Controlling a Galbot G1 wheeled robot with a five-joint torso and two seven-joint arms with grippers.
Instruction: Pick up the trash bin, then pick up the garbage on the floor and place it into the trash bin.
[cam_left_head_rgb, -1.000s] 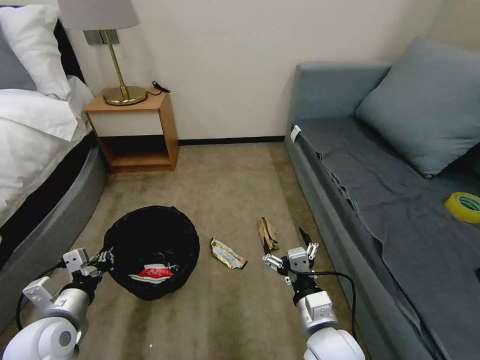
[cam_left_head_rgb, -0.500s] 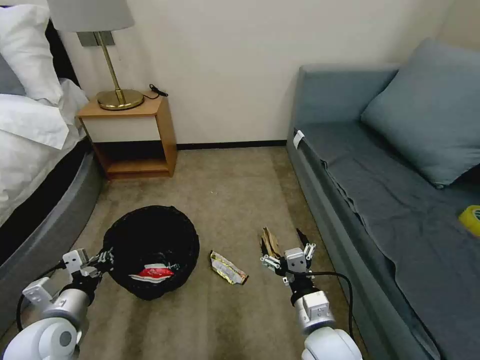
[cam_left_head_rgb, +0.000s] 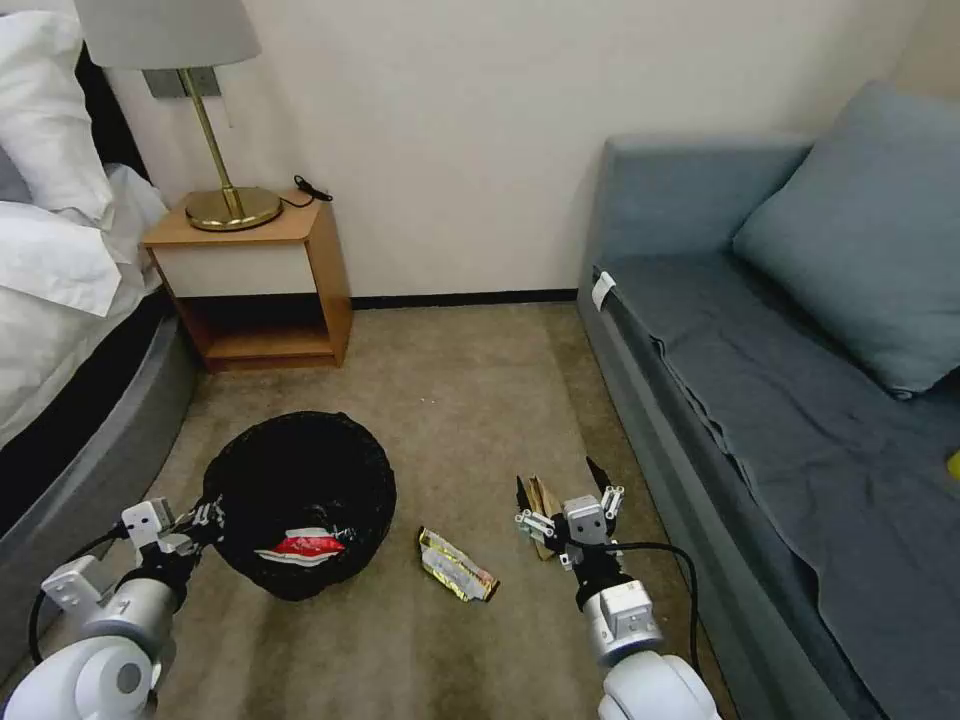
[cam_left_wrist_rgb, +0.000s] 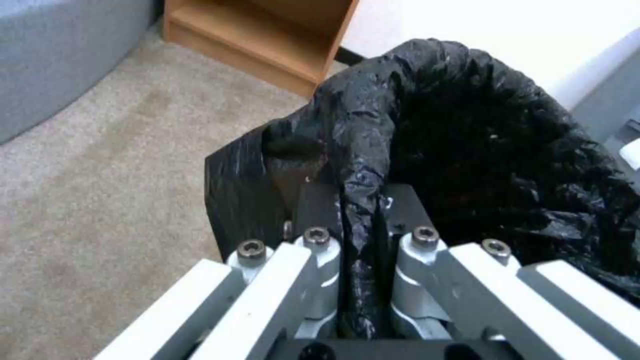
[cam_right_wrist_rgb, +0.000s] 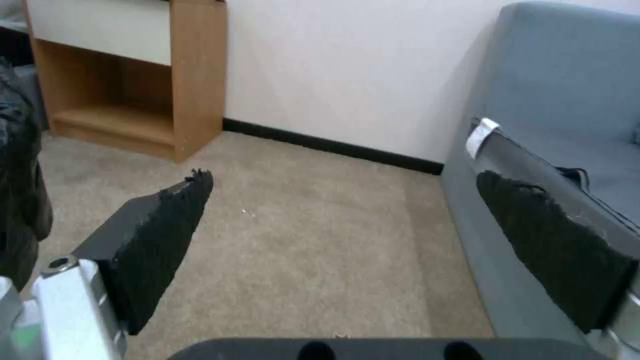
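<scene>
- This is a bedroom, maybe in a hotel.
- A bed with white sheets and a pillow is on the left.
- A small wooden night table holds a gold lamp.
- A blue-grey sofa with a big cushion is on the right.
- The floor is brown carpet.

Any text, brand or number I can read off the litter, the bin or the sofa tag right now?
None legible.
Foil wrapper on the carpet: print too small to read.
Red-white wrapper in the bin: blurred.
White sofa tag: nothing readable.
Brown paper by the right gripper: no print visible.
</scene>
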